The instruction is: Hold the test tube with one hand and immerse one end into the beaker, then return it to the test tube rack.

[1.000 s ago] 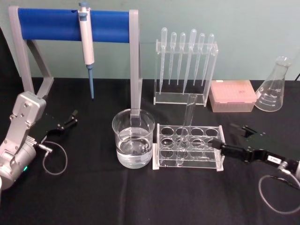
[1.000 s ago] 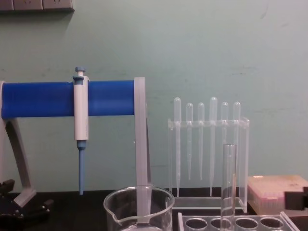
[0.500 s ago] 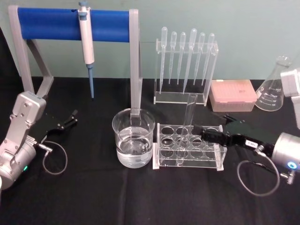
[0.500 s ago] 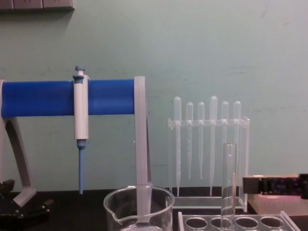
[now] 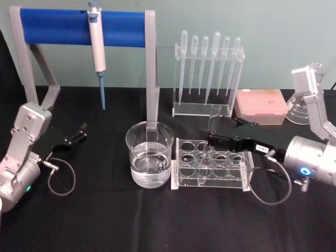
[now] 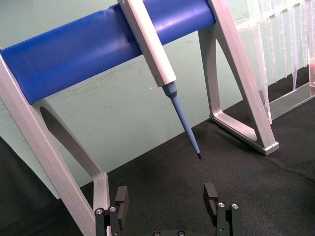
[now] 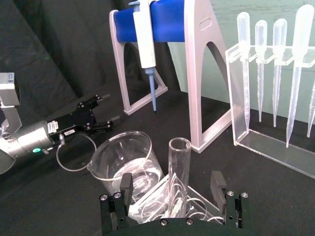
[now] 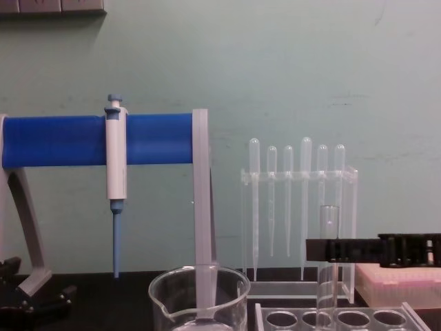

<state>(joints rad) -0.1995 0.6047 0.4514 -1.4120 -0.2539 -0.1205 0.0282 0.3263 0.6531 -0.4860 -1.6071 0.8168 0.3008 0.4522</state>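
The test tube [image 5: 214, 113] stands upright in a clear rack [image 5: 210, 176], just right of the beaker [image 5: 149, 152], which holds some clear liquid. My right gripper [image 5: 214, 134] reaches in from the right at about the tube's mid-height. It is open, with one finger on each side of the test tube [image 7: 178, 162] and gaps showing between the fingers [image 7: 216, 184] and the glass. In the chest view the right gripper [image 8: 313, 249] crosses in front of the test tube [image 8: 329, 221] above the rack. My left gripper [image 5: 79, 132] rests open at the far left, the left gripper [image 6: 166, 196] holding nothing.
A grey stand with a blue bar [image 5: 79, 27] holds a hanging pipette [image 5: 96, 42] behind the beaker. Behind the tube rack stands a clear holder with several plastic pipettes [image 5: 207, 68]. A pink tip box [image 5: 261, 105] and a flask [image 5: 296, 113] sit at the back right.
My right gripper has risen and moved left from the rack's right end to the test tube, and its fingers now straddle the tube. The left arm has not moved.
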